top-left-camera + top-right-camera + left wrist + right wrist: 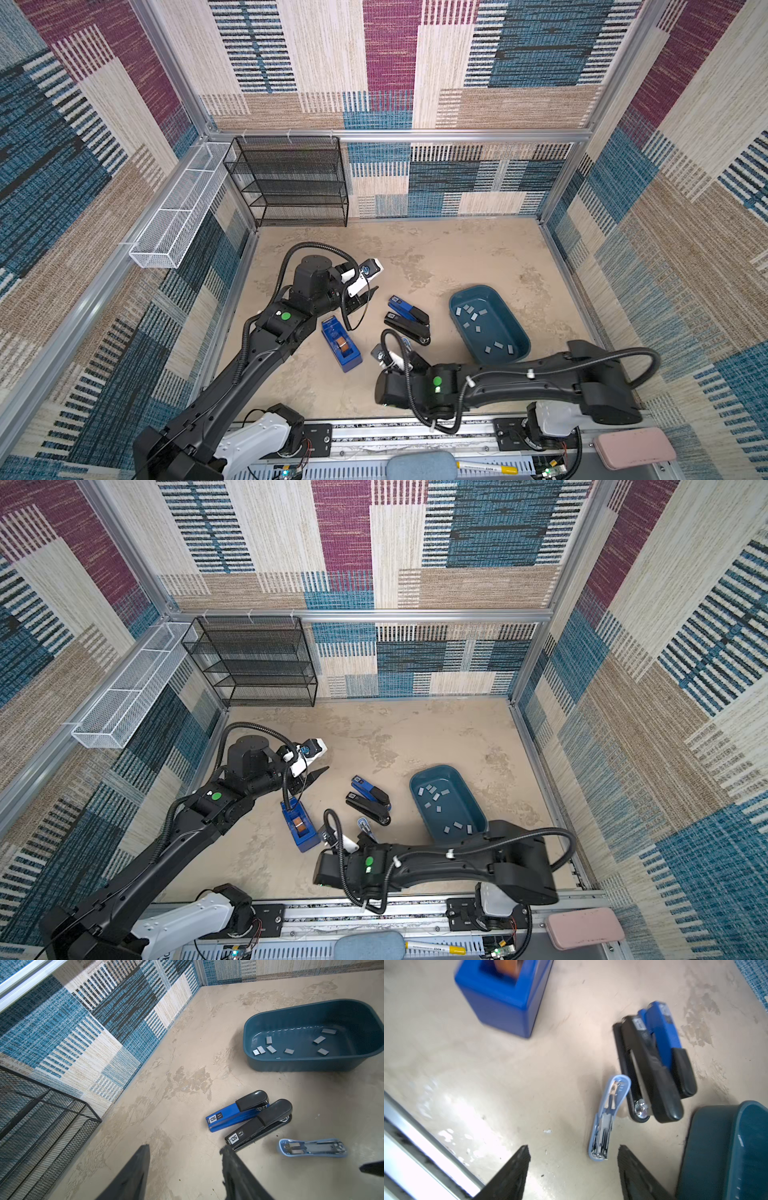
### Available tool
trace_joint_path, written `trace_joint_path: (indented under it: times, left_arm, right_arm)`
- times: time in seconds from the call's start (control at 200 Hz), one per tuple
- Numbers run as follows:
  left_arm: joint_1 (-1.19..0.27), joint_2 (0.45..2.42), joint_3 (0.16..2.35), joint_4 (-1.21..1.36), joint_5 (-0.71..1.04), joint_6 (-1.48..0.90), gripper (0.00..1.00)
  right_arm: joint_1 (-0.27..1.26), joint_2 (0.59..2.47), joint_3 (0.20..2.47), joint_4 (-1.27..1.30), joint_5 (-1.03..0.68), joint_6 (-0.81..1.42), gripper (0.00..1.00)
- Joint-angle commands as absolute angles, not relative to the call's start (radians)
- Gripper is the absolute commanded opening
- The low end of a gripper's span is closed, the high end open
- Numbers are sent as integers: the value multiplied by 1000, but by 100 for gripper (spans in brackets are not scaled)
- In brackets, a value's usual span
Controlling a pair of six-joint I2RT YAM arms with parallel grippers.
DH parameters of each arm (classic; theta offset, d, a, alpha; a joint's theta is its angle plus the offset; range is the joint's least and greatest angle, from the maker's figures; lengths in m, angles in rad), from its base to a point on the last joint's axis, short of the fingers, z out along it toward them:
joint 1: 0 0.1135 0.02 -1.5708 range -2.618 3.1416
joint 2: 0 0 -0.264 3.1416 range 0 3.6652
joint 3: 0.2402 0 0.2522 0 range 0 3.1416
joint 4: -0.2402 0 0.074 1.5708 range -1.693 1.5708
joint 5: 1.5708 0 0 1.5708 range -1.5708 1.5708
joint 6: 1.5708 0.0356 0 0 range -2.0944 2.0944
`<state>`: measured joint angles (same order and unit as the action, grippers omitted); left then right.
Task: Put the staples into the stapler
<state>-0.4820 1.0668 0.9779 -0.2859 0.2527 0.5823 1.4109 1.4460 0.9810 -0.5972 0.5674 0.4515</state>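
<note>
Mostly hidden under the right arm in both top views, the light-blue stapler looks blurred, perhaps opened; left gripper and right gripper gape empty.

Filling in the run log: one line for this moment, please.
left gripper open, empty | right gripper open, empty | staples in tub | light-blue stapler lying open

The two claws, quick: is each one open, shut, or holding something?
Left gripper: open, holding nothing.
Right gripper: open, holding nothing; the small light-blue stapler lies ungripped just ahead of it.
</note>
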Motion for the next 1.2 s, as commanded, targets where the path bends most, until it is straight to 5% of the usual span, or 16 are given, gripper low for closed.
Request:
trace_joint_path:
  times: [0.0,0.175,0.481,0.686,1.197]
  left_arm:
    - [-481,1084,973,-273,339,629,58]
    - [-484,1179,994,-298,438,714,56]
    - [-569,1363,1085,-425,504,1137,54]
    - [-631,1375,1037,-460,659,1212,57]
    - [-790,1540,1202,-535,321,1009,53]
  right_arm:
    - [1336,1254,869,-428,477,532,70]
    - [1173,1052,712,-329,407,578,69]
    - [840,994,619,-112,144,510,66]
    - [676,967,569,-111,62,488,65]
    - [557,847,529,-101,67,503,67]
